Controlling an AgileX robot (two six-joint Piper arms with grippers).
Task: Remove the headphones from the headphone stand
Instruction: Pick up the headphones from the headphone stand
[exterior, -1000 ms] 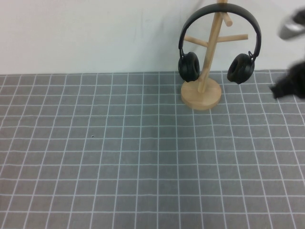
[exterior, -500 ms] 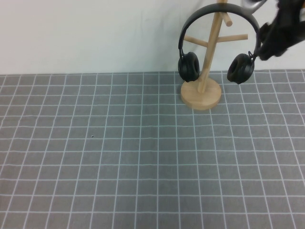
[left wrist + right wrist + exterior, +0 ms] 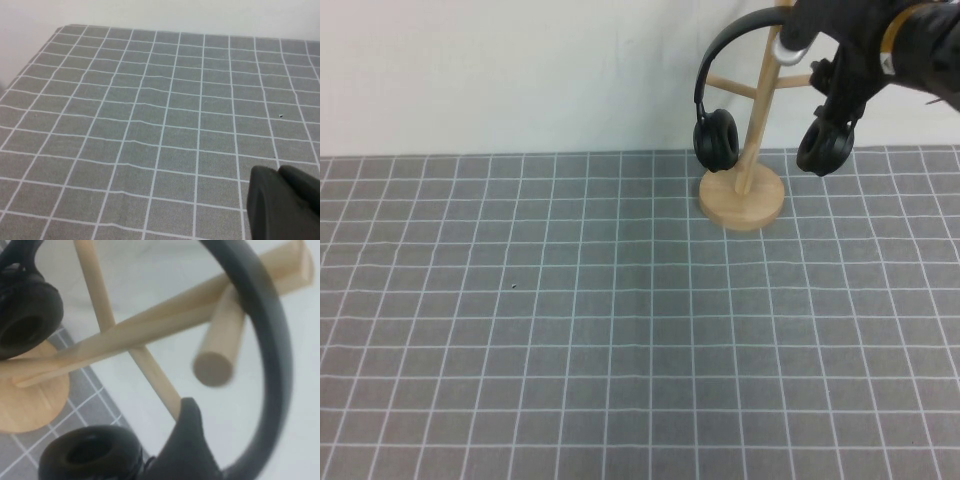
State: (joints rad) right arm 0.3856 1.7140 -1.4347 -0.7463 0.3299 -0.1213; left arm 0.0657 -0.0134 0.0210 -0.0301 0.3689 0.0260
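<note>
The black headphones [image 3: 716, 140] hang by their headband over the top of the light wood headphone stand [image 3: 742, 197] at the table's back right. My right gripper [image 3: 840, 85] has come in from the right and sits at the right side of the headband, just above the right ear cup. In the right wrist view the headband [image 3: 265, 315] arcs close beside one dark fingertip [image 3: 186, 432] of the open right gripper [image 3: 230, 440], with the stand's pole and pegs [image 3: 150, 325] behind. My left gripper [image 3: 285, 205] is shut and empty, low over bare mat.
A grey mat with a white grid [image 3: 570, 320] covers the table. A white wall [image 3: 520, 70] rises right behind the stand. A peg end [image 3: 212, 367] points toward the right wrist camera, close to the headband.
My right arm has swung in from the right edge, up and left, to the headband's right side. The headphones and stand have not moved.
</note>
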